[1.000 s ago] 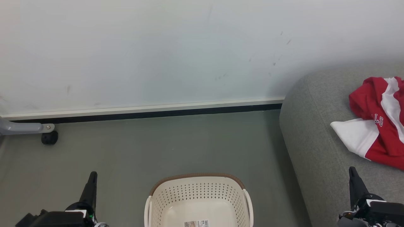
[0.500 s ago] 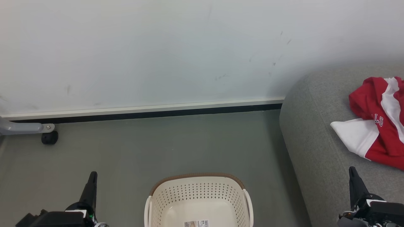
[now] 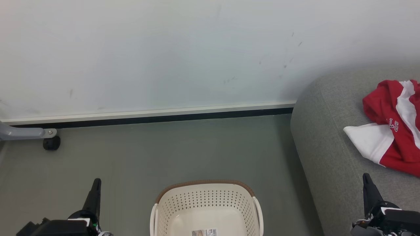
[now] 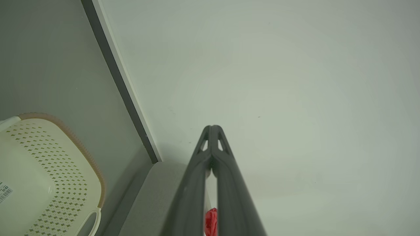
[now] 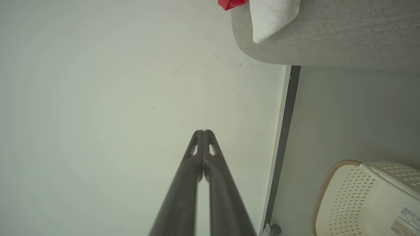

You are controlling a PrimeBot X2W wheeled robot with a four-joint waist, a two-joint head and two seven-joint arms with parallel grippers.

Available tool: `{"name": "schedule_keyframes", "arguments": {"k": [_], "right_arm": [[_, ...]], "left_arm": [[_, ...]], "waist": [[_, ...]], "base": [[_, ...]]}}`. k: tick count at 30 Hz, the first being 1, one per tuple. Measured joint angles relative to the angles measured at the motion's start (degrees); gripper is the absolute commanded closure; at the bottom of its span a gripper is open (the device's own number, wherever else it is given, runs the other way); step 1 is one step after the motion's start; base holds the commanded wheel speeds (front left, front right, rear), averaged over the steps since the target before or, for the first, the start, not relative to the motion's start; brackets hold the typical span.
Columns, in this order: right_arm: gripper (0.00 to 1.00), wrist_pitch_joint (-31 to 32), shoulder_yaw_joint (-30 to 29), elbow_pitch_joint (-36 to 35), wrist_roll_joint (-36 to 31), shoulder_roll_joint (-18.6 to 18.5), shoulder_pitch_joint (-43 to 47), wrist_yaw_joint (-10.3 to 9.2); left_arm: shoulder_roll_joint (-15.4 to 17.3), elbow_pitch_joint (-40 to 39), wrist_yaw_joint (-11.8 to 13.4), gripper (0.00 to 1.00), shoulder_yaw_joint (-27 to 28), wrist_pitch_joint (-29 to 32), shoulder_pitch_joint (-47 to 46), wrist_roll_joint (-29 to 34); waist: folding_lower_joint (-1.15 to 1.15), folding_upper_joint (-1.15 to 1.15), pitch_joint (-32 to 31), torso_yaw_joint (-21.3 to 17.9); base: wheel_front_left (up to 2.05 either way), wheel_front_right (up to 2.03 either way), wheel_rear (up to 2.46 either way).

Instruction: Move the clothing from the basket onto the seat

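Here, both jaws are pressed together, gripping nothing: the left gripper (image 3: pixel 95 185) sits low beside the basket (image 3: pixel 205 182), and the right gripper (image 3: pixel 366 182) is at the seat (image 3: pixel 325 141), where the clothing (image 3: pixel 402 147) lies crumpled.

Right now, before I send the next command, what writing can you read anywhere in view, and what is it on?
"LS": white letters on the red clothing lying on the seat; any letters before them are hidden by a fold.
Sticker with a barcode on the floor of the basket: its print is too small to read.
No other text is readable.
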Motion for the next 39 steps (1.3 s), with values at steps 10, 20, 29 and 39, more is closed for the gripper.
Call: {"name": "schedule_keyframes", "arguments": {"k": [10, 20, 29, 39], "right_arm": [[1.00, 0.0, 0.0, -0.1, 0.0, 0.0, 0.0, 0.00], [1.00, 0.0, 0.0, -0.1, 0.0, 0.0, 0.0, 0.00], [1.00, 0.0, 0.0, -0.2, 0.0, 0.0, 0.0, 0.00], [1.00, 0.0, 0.0, -0.2, 0.0, 0.0, 0.0, 0.00]], "left_arm": [[0.0, 0.0, 0.0, 1.00, 0.0, 0.0, 0.0, 0.0], [0.0, 0.0, 0.0, 1.00, 0.0, 0.0, 0.0, 0.0], [0.0, 0.1, 0.0, 1.00, 0.0, 0.0, 0.0, 0.0], [0.0, 0.1, 0.0, 1.00, 0.0, 0.0, 0.0, 0.0]], "waist": [[0.00, 0.00, 0.0, 0.0], [0.00, 0.00, 0.0, 0.0], [0.00, 0.00, 0.0, 0.0], [0.00, 0.00, 0.0, 0.0]], "base": [[0.00, 0.00, 0.00], [0.00, 0.00, 0.00], [0.00, 0.00, 0.00], [0.00, 0.00, 0.00]]}}
